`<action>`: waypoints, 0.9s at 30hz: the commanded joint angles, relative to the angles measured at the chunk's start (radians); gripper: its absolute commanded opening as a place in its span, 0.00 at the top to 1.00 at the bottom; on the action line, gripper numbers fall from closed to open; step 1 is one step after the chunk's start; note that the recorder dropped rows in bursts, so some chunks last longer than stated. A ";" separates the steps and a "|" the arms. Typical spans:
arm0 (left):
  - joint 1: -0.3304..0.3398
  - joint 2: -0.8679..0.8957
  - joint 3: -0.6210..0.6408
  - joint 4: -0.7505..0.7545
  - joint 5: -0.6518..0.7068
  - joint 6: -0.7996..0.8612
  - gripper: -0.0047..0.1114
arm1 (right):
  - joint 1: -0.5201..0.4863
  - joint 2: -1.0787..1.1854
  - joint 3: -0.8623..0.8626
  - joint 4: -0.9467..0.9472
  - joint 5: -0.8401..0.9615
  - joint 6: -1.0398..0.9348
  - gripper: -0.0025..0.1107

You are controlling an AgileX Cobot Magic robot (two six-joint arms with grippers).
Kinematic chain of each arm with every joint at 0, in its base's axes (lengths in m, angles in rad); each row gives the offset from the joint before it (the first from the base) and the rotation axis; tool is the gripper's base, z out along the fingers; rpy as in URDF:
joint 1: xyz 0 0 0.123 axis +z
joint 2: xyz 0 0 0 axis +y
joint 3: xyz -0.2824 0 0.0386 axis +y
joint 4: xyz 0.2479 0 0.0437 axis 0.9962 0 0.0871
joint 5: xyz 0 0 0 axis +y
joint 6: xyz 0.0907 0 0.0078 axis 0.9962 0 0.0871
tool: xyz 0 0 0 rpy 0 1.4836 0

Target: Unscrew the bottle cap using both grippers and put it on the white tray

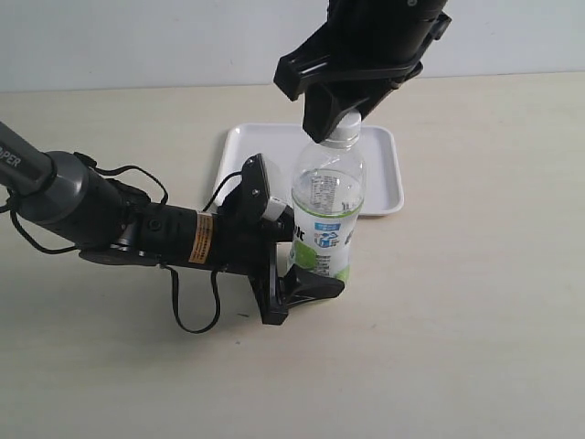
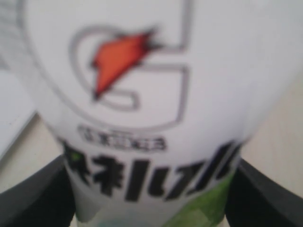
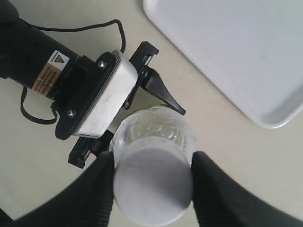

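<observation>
Cable (image 1: 183,311) trails in a loose black loop over the pale table (image 1: 475,347) at the front, hanging from the thick dark cylindrical body (image 1: 82,201) of the left arm, which reaches in low from the left side; at its end the left gripper (image 1: 309,265) is clamped on the lower part of the bottle (image 1: 327,197), one black finger (image 1: 315,285) wrapping the near side at the foot of the label (image 1: 322,240) and the other mostly hidden behind it. The left wrist view confirms the pinch; the label fills the picture, blurred, with an orange bolt logo (image 2: 116,59) above bold black characters, and a dark finger presses in on each side.

The bottle stands upright on the table, clear above the white, green and blue label; it sits just in front of the tray, not on it.

Over its neck the right gripper (image 1: 340,117) comes down from above, its two fingers (image 3: 97,194) closed against opposite sides of the bottle cap (image 3: 152,187) — the cap is on the neck, a plain white disc seen from above in the right wrist view.

Behind the bottle lies the white tray (image 1: 379,174), flat on the table with nothing on its visible surface; beyond that — a pale wall.
</observation>
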 commanded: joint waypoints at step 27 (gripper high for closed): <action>-0.004 -0.016 -0.005 -0.011 -0.033 0.001 0.96 | 0.004 -0.011 -0.010 -0.015 -0.005 -1.000 0.61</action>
